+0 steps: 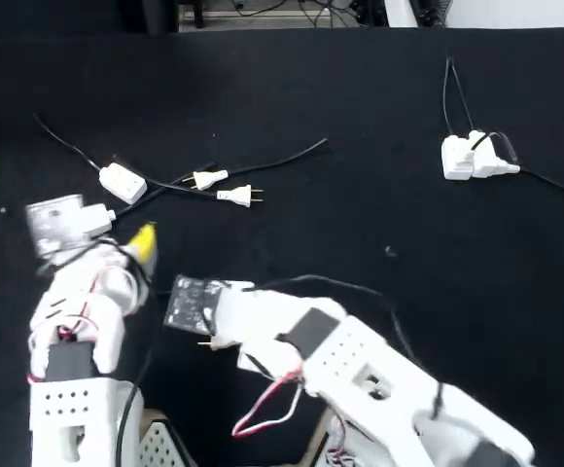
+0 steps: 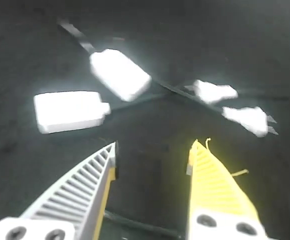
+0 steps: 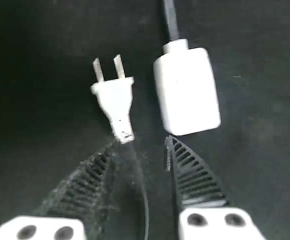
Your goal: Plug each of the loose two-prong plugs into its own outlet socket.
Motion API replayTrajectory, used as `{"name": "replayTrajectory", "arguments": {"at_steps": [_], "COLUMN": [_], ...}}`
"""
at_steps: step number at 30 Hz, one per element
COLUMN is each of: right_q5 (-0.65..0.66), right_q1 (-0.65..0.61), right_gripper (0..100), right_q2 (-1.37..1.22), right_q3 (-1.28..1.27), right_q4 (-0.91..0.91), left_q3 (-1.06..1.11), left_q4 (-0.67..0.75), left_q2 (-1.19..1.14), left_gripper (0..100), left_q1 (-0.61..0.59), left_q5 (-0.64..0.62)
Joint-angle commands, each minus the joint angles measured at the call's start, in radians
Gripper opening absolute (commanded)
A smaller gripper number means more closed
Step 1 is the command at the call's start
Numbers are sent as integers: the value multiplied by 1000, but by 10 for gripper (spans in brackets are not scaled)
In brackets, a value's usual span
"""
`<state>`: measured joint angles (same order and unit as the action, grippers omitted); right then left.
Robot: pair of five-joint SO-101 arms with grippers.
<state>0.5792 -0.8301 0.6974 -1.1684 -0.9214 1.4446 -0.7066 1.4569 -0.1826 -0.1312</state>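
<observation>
A loose two-prong plug (image 1: 235, 196) and its twin (image 1: 209, 178) lie on the black desk (image 1: 360, 253) just beside the outlet socket (image 1: 122, 182). Near that socket hangs the left tool (image 2: 153, 145), fingers apart and empty. Farther from it the right tool (image 3: 140, 142), also apart, faces another plug (image 3: 112, 97). Light and rigid on limp cords, each looks best pinched across its moulded body, prongs free.

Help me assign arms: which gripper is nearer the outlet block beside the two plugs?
Left. The left gripper faces the outlet block closely; the right gripper sits farther back.
</observation>
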Motion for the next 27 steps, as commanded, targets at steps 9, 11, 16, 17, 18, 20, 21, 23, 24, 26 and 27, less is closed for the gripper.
{"name": "replayTrajectory", "arguments": {"at_steps": [9,11,16,17,18,20,21,23,24,26,27], "right_q5": [69,84,92,104,112,115,115,110,109,107,107], "right_q1": [-81,-77,-32,-31,-31,-38,-48,-60,-61,-57,-57], "right_gripper": [125,125,126,126,126,124,123,94,46,22,22], "right_q2": [-361,-383,-441,-455,-470,-503,-513,-529,-530,-532,-532], "right_q3": [243,252,302,309,315,317,317,315,315,317,315], "right_q4": [21,29,29,29,29,29,29,29,29,29,29], "left_q3": [-58,-58,-58,-58,-58,-58,-58,-58,-58,-58,-58], "left_q4": [12,12,12,11,11,11,11,12,12,12,12], "left_q2": [12,12,12,12,12,12,12,12,12,12,12], "left_gripper": [234,234,234,234,234,234,234,234,234,234,234], "left_q1": [-223,-223,-220,-219,-219,-220,-220,-220,-220,-220,-220], "left_q5": [-187,-187,-186,-186,-186,-186,-184,-184,-184,-184,-184]}}
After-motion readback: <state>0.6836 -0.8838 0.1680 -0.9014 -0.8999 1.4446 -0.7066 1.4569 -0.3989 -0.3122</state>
